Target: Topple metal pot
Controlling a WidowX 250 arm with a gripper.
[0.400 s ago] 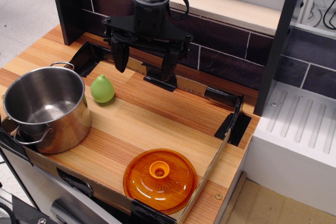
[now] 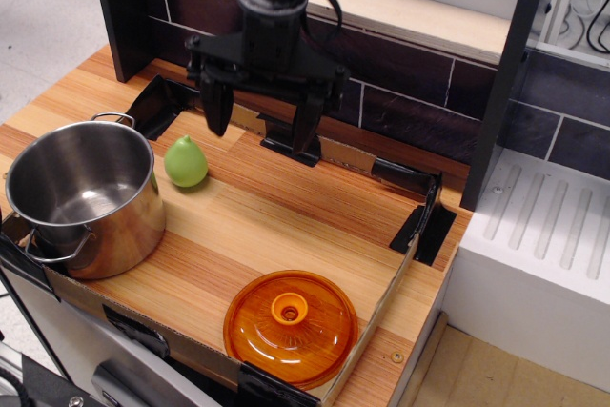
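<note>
While the metal pot (image 2: 84,195) stood upright on the worktop (image 2: 286,212), the hand (image 2: 259,116) hung wide open, empty; best push high at its rim, clear of the green pear (image 2: 185,161).

One raised camera looks obliquely down from the front across the wooden table (image 2: 286,207).

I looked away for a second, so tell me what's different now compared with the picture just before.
Nothing moved: the gripper stayed where it was, with its jaws wide open and nothing held. The metal pot stands upright at the left edge as before, the green pear sits beside it, and the orange lid lies at the front. None of them shifted.
</note>
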